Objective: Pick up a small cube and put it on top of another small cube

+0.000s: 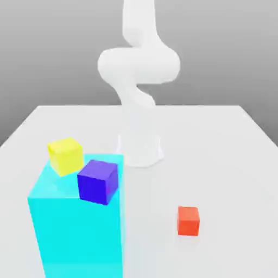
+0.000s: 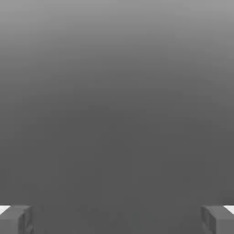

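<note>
The white arm (image 1: 138, 70) rises from its base at the back of the tabletop (image 1: 228, 163) and bends overhead. In the hand view the claw (image 2: 117, 219) is spread wide, holding nothing. Three cubes — one small red cube (image 1: 188, 220) alone on the tabletop toward the exterior view's right, one yellow cube (image 1: 65, 155) and one blue cube (image 1: 98, 181) atop one tall cyan block (image 1: 76, 233).

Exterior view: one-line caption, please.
Red-orange cube alone on white table; yellow cube and blue cube atop cyan block.
</note>
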{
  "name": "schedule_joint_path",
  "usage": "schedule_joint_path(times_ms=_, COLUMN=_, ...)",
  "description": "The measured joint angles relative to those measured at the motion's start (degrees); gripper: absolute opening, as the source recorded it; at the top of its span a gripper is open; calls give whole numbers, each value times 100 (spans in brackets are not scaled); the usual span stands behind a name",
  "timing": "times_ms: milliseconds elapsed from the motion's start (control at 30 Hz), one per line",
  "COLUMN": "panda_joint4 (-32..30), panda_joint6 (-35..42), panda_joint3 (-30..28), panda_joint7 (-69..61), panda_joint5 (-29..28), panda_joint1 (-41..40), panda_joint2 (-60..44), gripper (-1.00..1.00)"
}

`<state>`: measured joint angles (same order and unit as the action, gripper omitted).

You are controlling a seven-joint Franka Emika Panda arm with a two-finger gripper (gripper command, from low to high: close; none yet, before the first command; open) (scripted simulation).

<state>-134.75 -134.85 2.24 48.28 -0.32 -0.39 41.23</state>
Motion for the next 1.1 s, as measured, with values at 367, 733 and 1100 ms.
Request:
schedule_joint_path(times_ms=367, panda_joint4=-1447, panda_joint6=-1550, panda_joint3=975, panda_joint7=1299, panda_joint5=-248, panda_joint1=-50, panda_joint2=-2387, gripper=0)
schedule_joint_path(times_ms=733, panda_joint4=-2562, panda_joint6=-3063, panda_joint3=1316, panda_joint7=2383, panda_joint5=-472, panda_joint1=339, panda_joint2=-4609, gripper=0)
schedule_joint_path(times_ms=1100, panda_joint4=-2358, panda_joint6=-4011, panda_joint3=222, panda_joint7=3029, panda_joint5=-1310, panda_joint1=1232, panda_joint2=-5795, gripper=-100)
